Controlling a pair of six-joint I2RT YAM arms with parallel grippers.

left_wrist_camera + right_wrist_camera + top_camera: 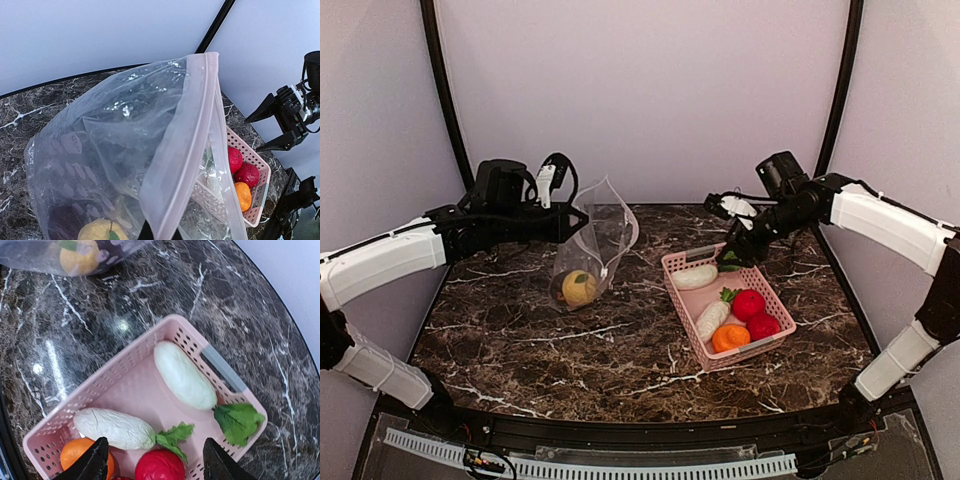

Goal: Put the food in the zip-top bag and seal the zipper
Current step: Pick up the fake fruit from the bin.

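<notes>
Top external shows loading underway: left gripper [570, 218] clenched on the upright zip-top bag [600, 232], yellow ball [579, 288] inside, while right gripper [731, 257] hangs spread over the basket [681, 303], where a red round fruit looks the likeliest next pick, calling for descent and closure.

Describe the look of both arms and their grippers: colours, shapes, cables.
Both arms match: the left arm and right arm have white shell links with black joints and black wrist housings. Thin cables loop by each wrist. The right gripper has black, tapering fingers; the left gripper is black too.

Left hand [570, 218] pinching zip-top bag [605, 235], food [748, 304] in basket [682, 305]
</notes>
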